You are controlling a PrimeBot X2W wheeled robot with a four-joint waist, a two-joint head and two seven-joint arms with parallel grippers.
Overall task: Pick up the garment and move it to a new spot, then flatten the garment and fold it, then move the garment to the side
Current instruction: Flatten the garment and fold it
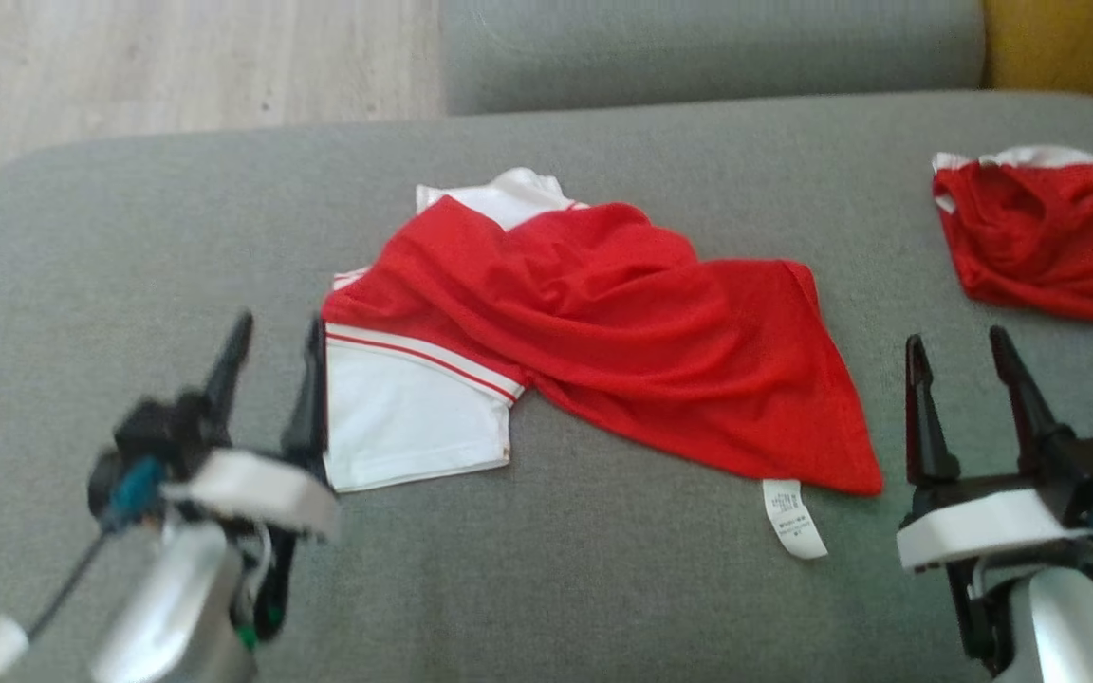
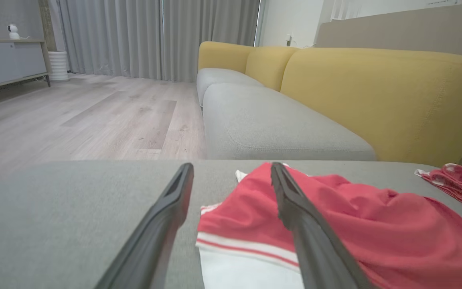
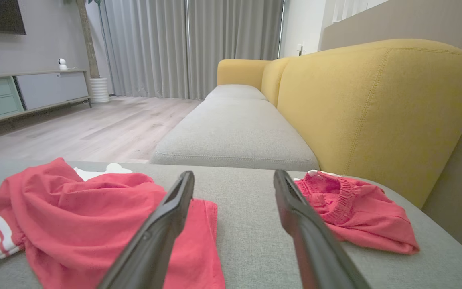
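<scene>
A red and white garment (image 1: 594, 323) lies crumpled in the middle of the grey cushion (image 1: 129, 209), its white sleeve with red stripes at the near left and a white label at its near right corner. My left gripper (image 1: 273, 353) is open just left of the white sleeve, nothing between its fingers; the left wrist view shows the garment (image 2: 355, 224) under and right of the right finger. My right gripper (image 1: 959, 353) stands open to the right of the garment's red corner, holding nothing. From the right wrist the garment (image 3: 82, 216) lies to the left.
A second red garment (image 1: 1045, 237) with a white waistband lies bunched at the cushion's far right, also (image 3: 355, 212). Yellow sofa backrest (image 3: 371, 108) runs along the right. Another grey cushion (image 1: 708, 47) lies beyond, wooden floor (image 1: 176, 57) to the far left.
</scene>
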